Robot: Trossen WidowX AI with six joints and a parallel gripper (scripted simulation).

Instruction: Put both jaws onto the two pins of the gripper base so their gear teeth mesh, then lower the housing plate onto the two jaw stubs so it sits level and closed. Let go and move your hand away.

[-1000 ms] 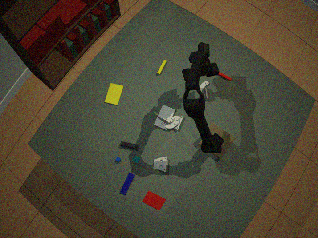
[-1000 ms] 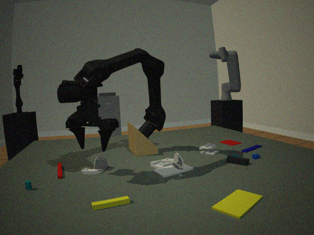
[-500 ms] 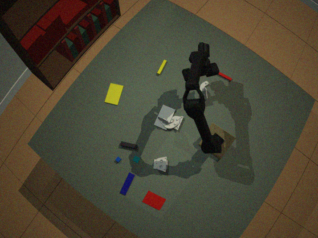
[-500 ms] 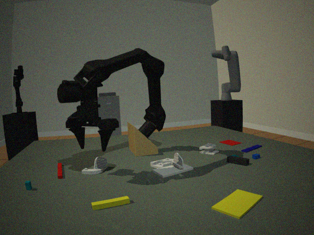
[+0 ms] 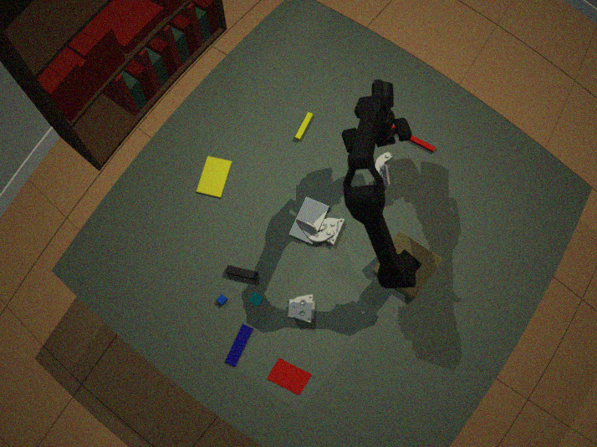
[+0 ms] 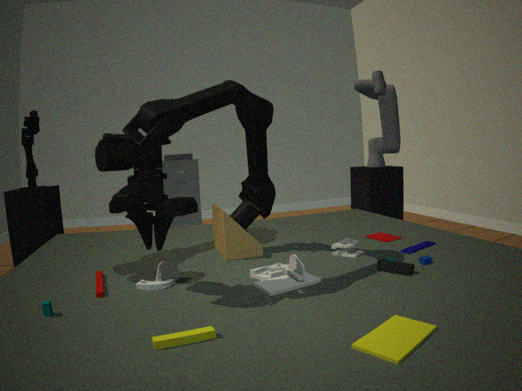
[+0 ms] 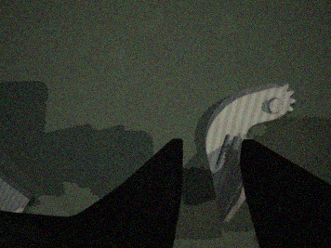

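The loose white jaw [image 5: 383, 160] [image 6: 154, 284] [image 7: 232, 117] lies on the mat, its gear teeth at upper right in the wrist view and its pad standing up. My gripper [image 6: 154, 248] [image 7: 212, 150] points down above it, empty, fingers a small gap apart. The jaw is below the fingers, nearer the right one in the wrist view. The white gripper base [image 5: 339, 225] [image 6: 265, 272] is by a pale grey slab [image 5: 314, 205] [image 6: 285, 285]. The other jaw [image 5: 313, 224] [image 6: 296, 267] is over them; whether its teeth mesh is unclear. The housing plate [image 5: 301, 308] [image 6: 346, 242] appears to stand apart.
A tan wedge [image 5: 426, 257] [image 6: 239, 243] stands near the arm's foot. A red bar [image 5: 422, 143] [image 6: 99, 283] and a yellow bar [image 5: 303, 126] [image 6: 183, 338] lie around the loose jaw. A black block [image 5: 242, 273] [image 6: 395, 267] and a yellow slab [image 5: 214, 177] [image 6: 394, 338] lie farther off.
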